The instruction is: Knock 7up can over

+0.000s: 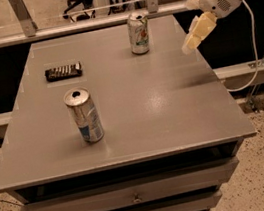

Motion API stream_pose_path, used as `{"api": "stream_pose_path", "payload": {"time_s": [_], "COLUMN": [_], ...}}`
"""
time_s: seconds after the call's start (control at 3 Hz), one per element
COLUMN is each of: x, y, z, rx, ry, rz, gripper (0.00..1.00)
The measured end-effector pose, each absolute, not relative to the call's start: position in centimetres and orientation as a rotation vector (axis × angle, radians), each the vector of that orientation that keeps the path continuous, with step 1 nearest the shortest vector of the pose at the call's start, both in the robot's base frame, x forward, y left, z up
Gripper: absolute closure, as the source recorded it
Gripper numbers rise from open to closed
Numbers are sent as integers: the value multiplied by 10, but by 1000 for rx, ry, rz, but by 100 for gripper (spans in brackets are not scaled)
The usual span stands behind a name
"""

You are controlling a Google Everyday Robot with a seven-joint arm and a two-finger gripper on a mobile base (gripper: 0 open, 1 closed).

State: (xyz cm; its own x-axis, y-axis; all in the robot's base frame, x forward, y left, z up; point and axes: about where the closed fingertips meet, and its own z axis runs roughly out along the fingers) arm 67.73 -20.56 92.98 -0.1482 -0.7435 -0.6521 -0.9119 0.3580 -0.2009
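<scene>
The 7up can, white and green with a silver top, stands upright near the far edge of the grey table. My gripper hangs above the table's right side, to the right of the can and a little nearer, apart from it. Its cream-coloured fingers point down and to the left.
A slimmer silver can with a blue label stands upright at the front left. A dark flat packet lies at the left. A metal rail runs behind the table. Drawers are below the top.
</scene>
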Motion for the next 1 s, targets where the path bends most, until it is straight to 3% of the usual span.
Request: {"api": "stream_pose_path", "payload": {"time_s": [1.0], "x": [730], "y": [-159], "z": [916], "rx": [-1219], "ry": [1777], "rz": [558], "gripper": [0]}}
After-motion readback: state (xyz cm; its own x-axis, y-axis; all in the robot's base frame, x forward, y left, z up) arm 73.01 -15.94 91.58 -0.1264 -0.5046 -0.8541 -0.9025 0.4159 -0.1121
